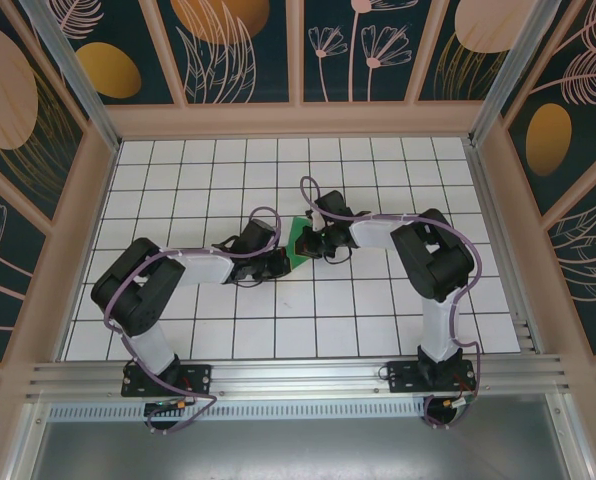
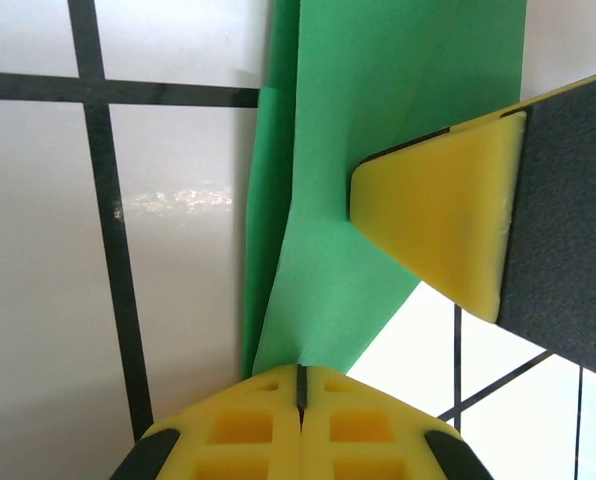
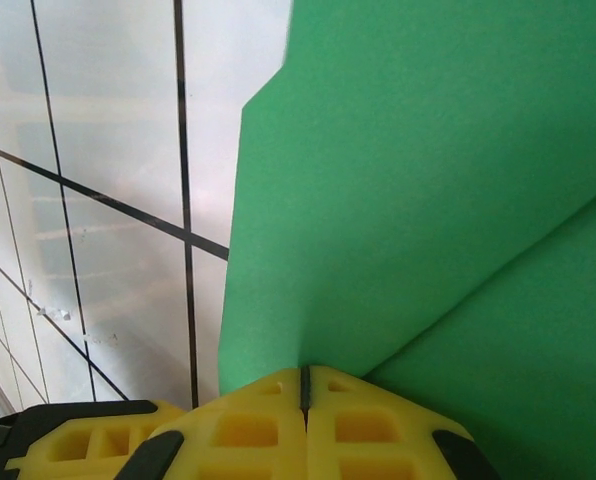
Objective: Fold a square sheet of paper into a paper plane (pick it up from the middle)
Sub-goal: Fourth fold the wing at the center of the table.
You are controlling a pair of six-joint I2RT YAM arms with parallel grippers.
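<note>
Gripping: left gripper (image 2: 300, 378), right gripper (image 3: 304, 375) pinched shut on folded bright green paper sheet (image 1: 300, 242).
Risk: opposing pulls could tear it.

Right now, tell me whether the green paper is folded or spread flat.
Folded: the green paper shows creases and overlapping layers; the left gripper and right gripper both pinch it.

No text, label, brand, number or sign made out anywhere. Wall panels (image 1: 228, 50) found printed with leaf and flower motifs, nothing legible; green paper (image 3: 428, 200) seen plain, unmarked.
</note>
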